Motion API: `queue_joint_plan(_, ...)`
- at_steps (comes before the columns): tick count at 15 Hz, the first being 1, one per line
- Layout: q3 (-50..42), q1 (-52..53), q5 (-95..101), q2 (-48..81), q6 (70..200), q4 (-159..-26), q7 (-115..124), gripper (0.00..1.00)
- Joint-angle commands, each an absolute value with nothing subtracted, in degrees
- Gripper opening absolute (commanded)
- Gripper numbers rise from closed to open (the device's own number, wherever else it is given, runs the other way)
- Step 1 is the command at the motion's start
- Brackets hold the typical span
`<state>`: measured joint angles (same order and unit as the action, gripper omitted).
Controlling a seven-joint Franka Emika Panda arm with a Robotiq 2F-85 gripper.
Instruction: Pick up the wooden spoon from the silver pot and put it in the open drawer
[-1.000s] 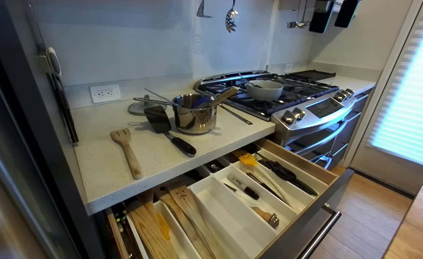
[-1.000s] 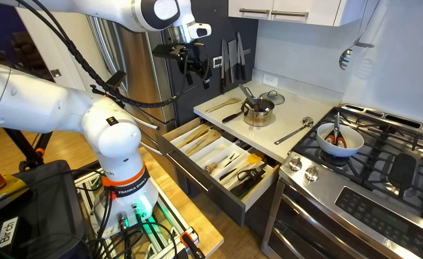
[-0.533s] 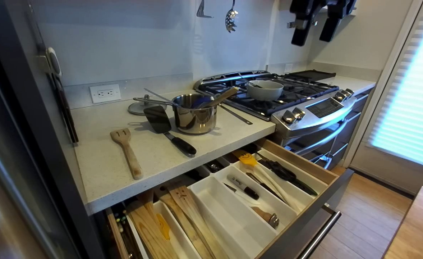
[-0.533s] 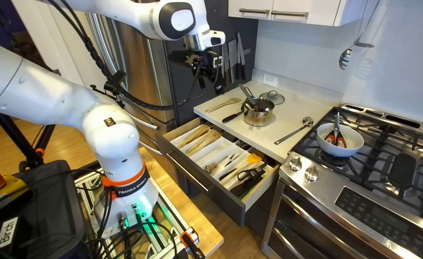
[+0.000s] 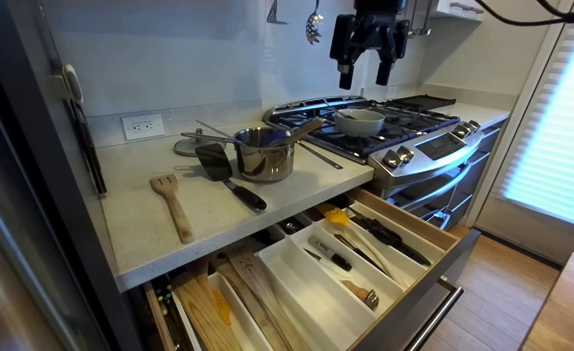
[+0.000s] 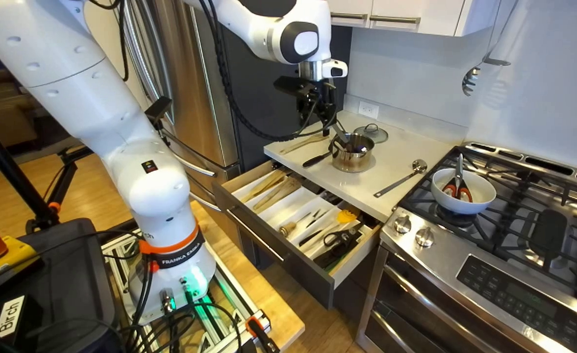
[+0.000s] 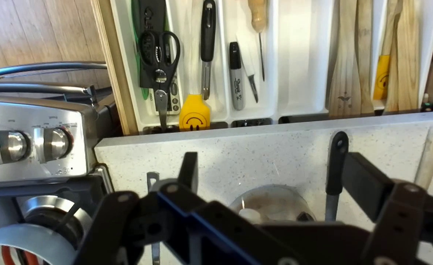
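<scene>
The silver pot stands on the counter, also in the other views. The wooden spoon leans in it, its handle over the rim towards the stove; its bowl is hidden inside. A pale blunt end over the pot in the wrist view may be its handle. My gripper hangs above the counter, higher than the pot, and is open and empty. In the wrist view its fingers stand wide apart with the pot between and below them. The open drawer holds a white divided tray, with one bare compartment.
A black turner and a wooden spatula lie beside the pot. A grey utensil also sticks out of the pot. A ladle and glass lid lie near. A bowl with scissors stands on the stove.
The arm has reached out over the counter. My gripper has moved down and towards the pot, and it stays open. Pot, spoon and drawer have not moved.
</scene>
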<state>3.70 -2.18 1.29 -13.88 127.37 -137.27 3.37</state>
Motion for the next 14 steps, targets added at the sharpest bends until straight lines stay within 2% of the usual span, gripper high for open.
queue_joint_plan(1, 2.7, -1.3, 1.5, -13.2, 127.3, -136.8, 3.5, 1.00)
queue_joint_plan(8, 2.8, -1.1, 1.6, -15.3, 127.3, -138.1, 3.5, 1.00)
queue_joint_plan(14, 4.8, 2.1, 7.3, -0.2, 132.0, -126.7, -6.1, 1.00)
